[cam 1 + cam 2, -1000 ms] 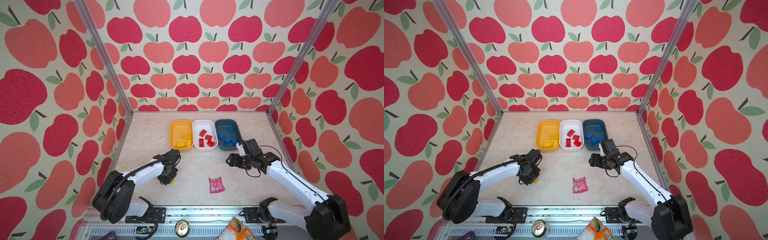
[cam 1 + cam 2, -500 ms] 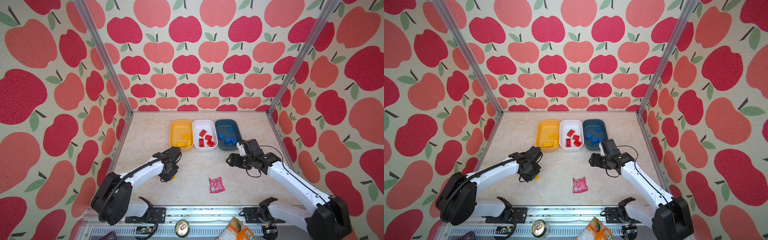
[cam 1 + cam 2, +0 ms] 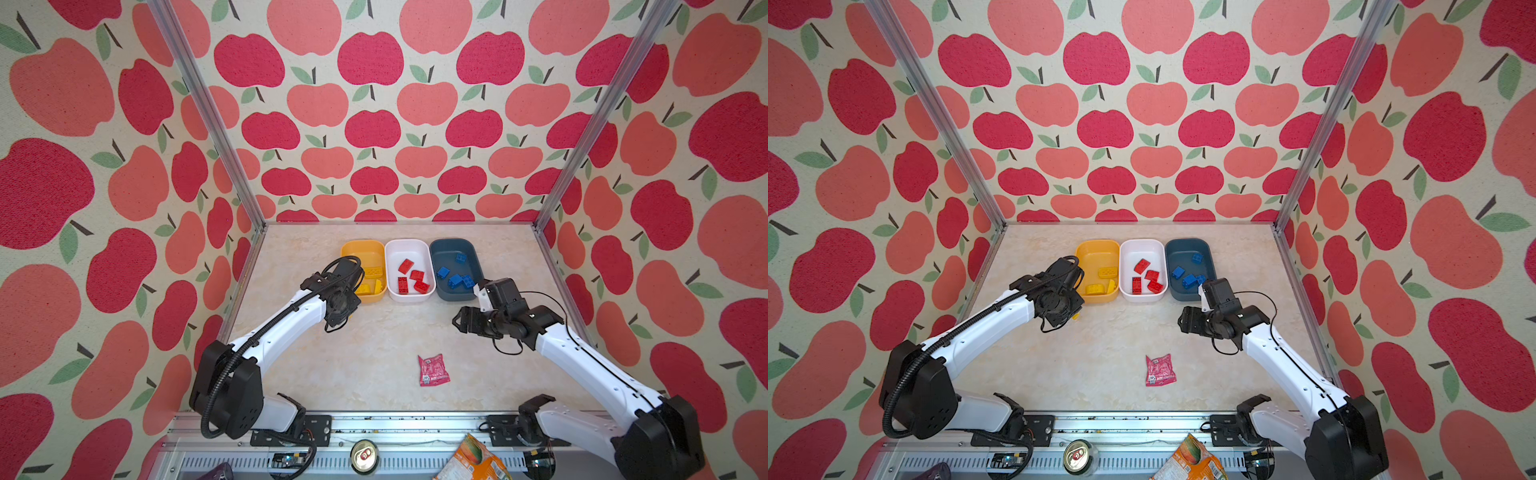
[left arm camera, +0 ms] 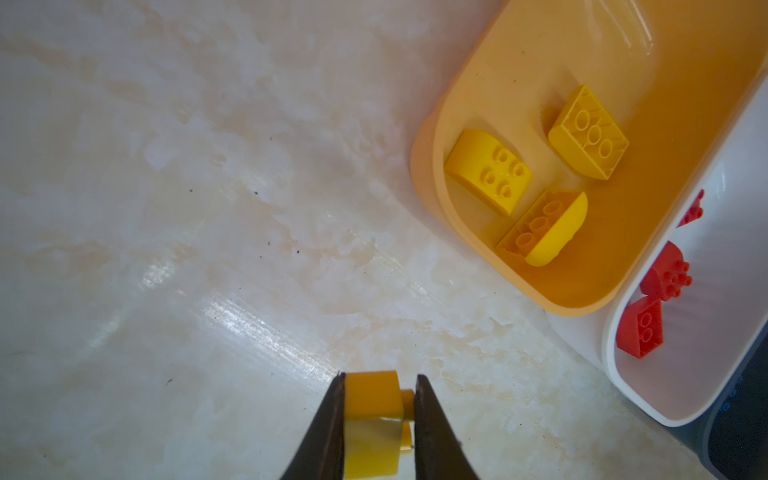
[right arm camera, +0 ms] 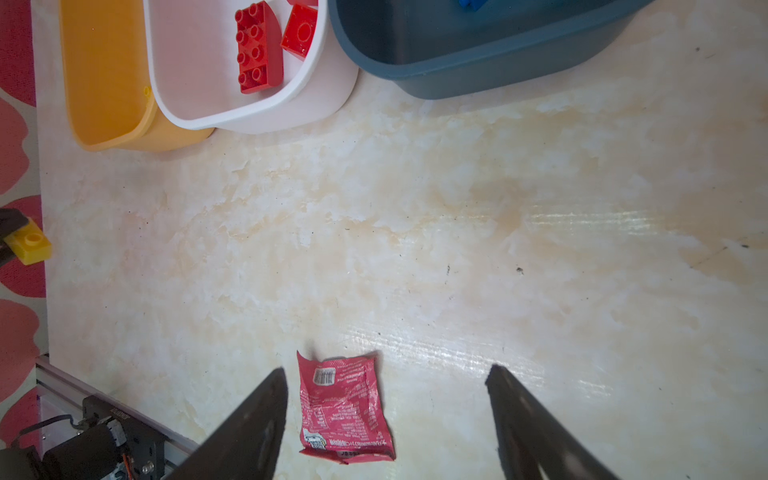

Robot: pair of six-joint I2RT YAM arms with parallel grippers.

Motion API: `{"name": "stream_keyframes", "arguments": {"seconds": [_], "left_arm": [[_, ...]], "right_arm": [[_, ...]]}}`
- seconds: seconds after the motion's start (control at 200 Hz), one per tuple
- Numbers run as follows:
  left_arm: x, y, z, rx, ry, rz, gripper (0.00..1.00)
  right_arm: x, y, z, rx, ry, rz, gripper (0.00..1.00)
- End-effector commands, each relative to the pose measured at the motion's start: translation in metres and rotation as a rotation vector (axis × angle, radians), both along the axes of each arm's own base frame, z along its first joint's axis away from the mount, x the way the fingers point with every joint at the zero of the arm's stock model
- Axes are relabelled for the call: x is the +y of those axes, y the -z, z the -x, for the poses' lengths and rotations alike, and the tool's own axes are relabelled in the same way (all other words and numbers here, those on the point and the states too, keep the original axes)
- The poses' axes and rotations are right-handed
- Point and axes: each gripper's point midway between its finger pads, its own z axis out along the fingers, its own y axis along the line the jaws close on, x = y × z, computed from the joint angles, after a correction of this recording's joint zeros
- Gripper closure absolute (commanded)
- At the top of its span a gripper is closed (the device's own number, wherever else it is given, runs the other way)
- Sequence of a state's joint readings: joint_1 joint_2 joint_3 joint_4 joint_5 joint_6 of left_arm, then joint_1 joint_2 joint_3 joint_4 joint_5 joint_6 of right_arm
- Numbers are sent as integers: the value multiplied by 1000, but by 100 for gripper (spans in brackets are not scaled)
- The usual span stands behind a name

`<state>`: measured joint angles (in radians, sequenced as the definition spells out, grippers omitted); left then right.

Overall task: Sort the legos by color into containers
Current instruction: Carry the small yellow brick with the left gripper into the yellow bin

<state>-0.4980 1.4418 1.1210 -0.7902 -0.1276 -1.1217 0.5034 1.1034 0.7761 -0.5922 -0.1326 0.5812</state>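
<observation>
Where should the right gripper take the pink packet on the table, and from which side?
Probably top-down on the pink packet, jaws across its narrower width, pinching the crinkled middle. It lies flat on the table, so a side approach finds no edge. The right gripper is open, not touching it.

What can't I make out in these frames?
- Held yellow brick: both top views, nearly all under the left arm; left wrist view, cut off by the bottom edge.
- Blue bin contents: right wrist view, cut off by the top edge.
- Pink packet print: both top views, too small.
</observation>
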Motion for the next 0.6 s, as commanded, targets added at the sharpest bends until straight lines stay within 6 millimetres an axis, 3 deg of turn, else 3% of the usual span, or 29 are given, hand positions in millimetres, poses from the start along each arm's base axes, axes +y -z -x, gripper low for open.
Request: {"name": "stream_keyframes", "arguments": {"seconds": [0.0,0.37,0.595], "left_arm": [[7,-11,-20,-18,105,-107,87],[-13,-11,-99,-57,278,-158,87],[-14,5,-125,-51,307,-168,87]], "right_arm": [[-1,-7,-1,-17,7,-5,22],[-1,-8,-4,-17,7,0,22],[-2,-8,-3,-15,9,6,22]]}}
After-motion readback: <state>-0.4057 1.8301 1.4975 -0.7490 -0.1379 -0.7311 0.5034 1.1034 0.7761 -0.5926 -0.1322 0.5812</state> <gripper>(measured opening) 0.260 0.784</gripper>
